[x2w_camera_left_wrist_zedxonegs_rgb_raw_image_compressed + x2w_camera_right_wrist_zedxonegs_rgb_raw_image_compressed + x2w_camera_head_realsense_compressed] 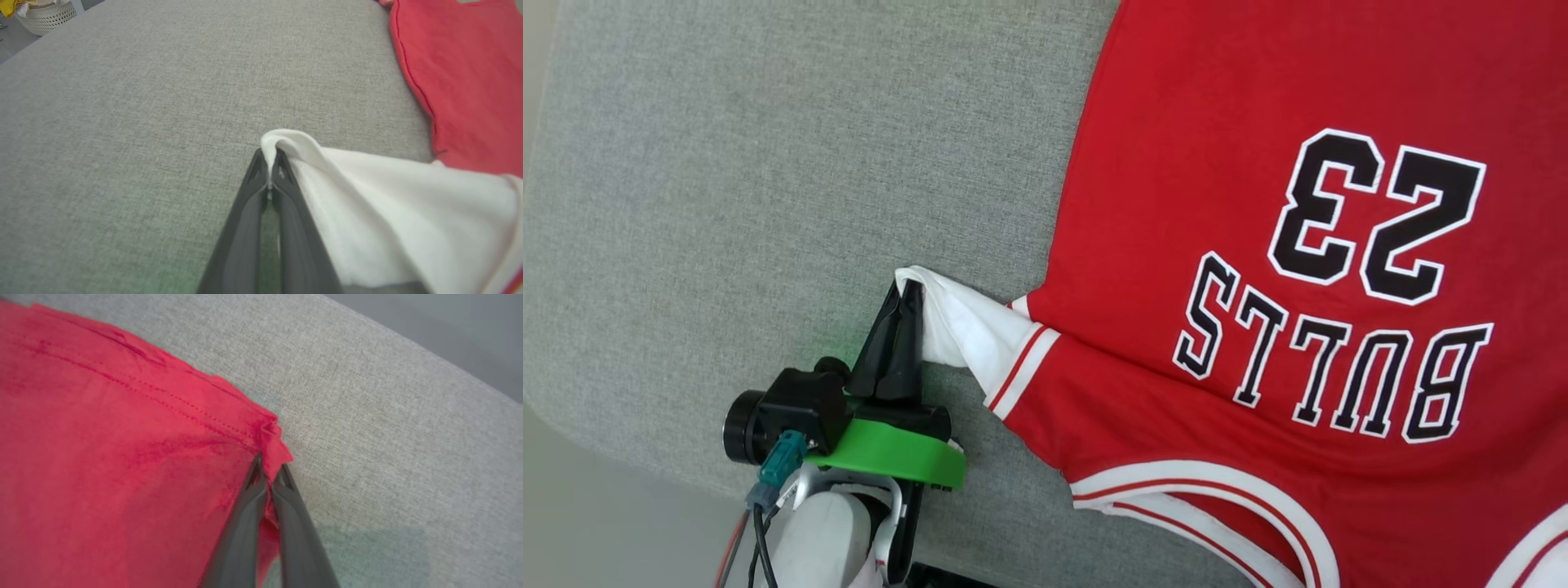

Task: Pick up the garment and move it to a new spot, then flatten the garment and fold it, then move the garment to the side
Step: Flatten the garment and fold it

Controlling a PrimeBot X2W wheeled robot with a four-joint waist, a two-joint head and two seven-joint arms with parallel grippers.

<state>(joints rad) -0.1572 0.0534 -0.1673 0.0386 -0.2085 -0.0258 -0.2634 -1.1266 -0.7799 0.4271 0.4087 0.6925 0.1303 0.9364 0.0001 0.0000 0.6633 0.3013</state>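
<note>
Garment: the red jersey-style T-shirt (pixel 1217 122), a smooth knit, lies spread flat with the print up across the right part of the head view. Its black, white-outlined "BULLS 23" reads upside down there. Red-white striped trim curves along the neckline at the bottom edge.
Sleeve: the white short sleeve (pixel 968 327) is drawn out leftward from the body into a soft, creased point. A striped band marks where it joins the red.
Left gripper: the left gripper (pixel 907 294) has its two long dark tapering fingers pressed together on the sleeve's tip, and the cloth humps over the fingertips.
Right gripper: the right gripper (pixel 269 467) is closed to a narrow wedge on a corner of the red stitched hem, which crumples at its tips.
Surface: the grey woven surface (pixel 768 163) is coarse-grained and matte, with a rounded corner at the head view's lower left.
Mount: a bright green plastic ring (pixel 890 457) sits behind the left fingers.
Basket: a pale perforated basket (pixel 45 16) stands beyond the surface's edge in the left wrist view, with yellow cloth inside.
</note>
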